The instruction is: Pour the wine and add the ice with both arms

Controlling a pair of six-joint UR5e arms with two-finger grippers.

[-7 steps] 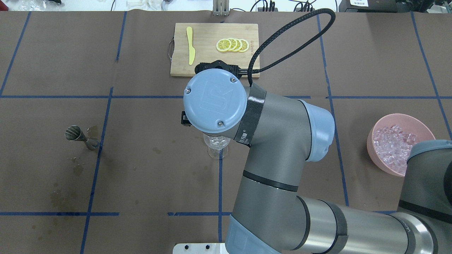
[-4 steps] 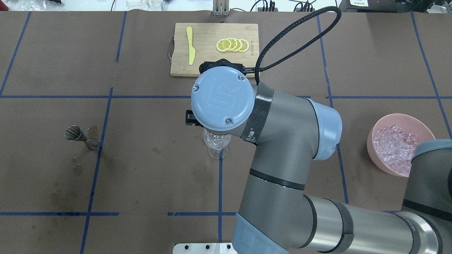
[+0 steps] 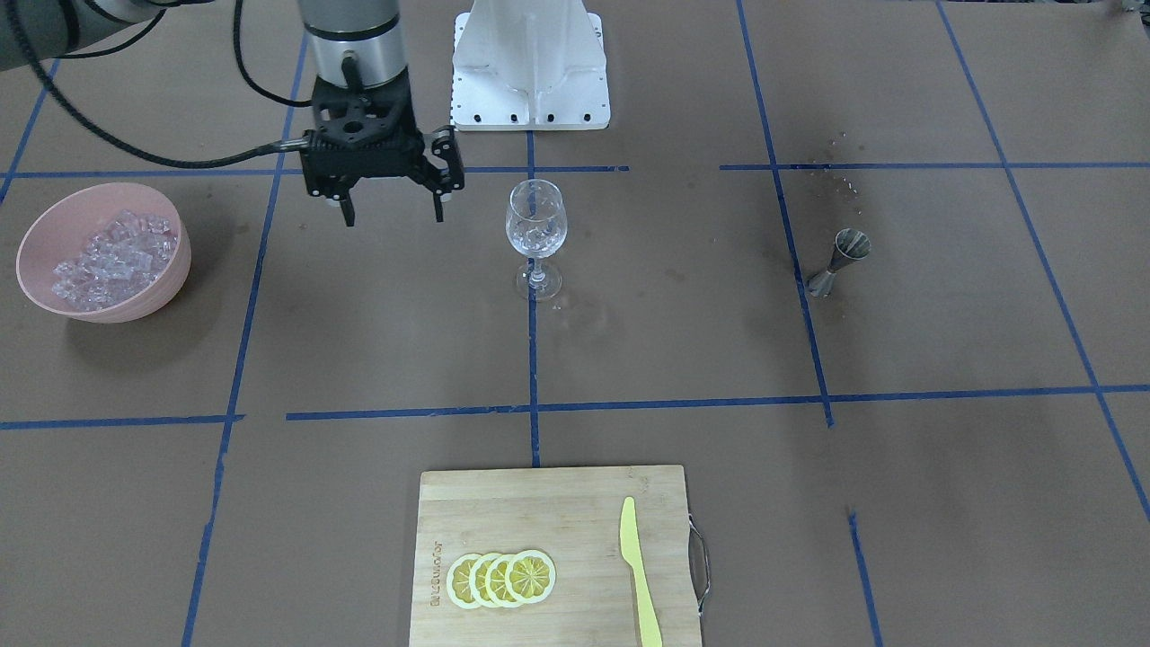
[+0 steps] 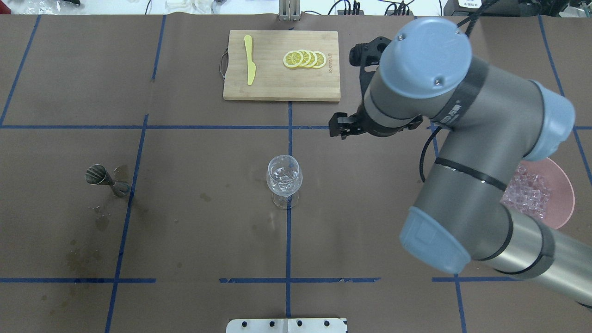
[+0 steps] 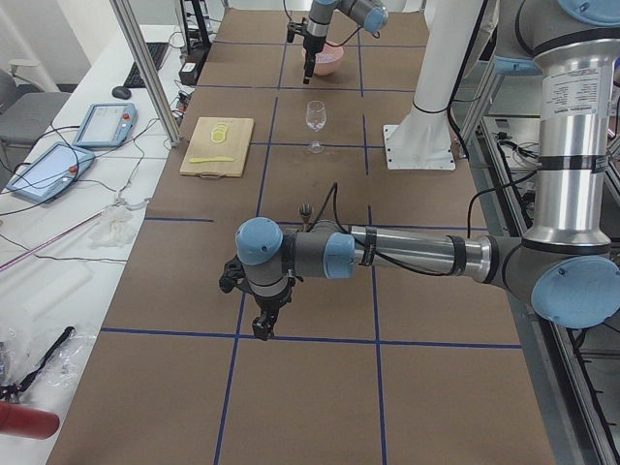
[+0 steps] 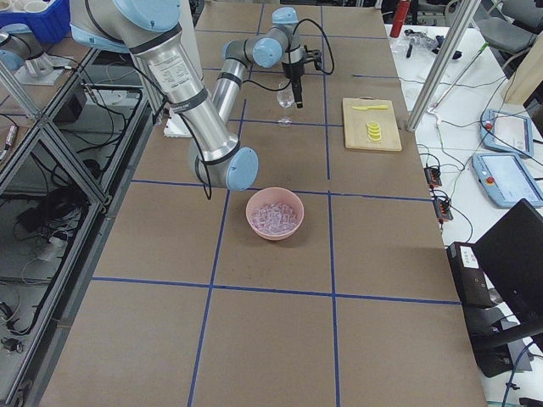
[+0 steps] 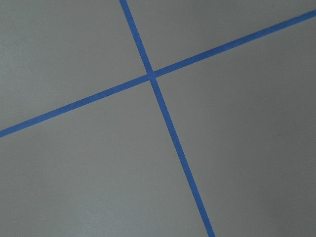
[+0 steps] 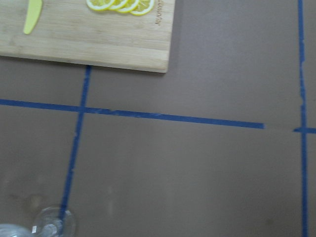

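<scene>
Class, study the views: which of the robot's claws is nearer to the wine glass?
Right. The right claw hangs open close beside the wine glass, on the side toward the ice bowl. The left claw is far off on the other side, beyond the jigger.

right hand [image 3: 393,219] spread wide, pointing down | left hand [image 5: 262,329] raised, grip unclear

Lemon slices [image 4: 305,59], yellow knife [image 4: 249,60] on board [image 4: 277,88]
</scene>
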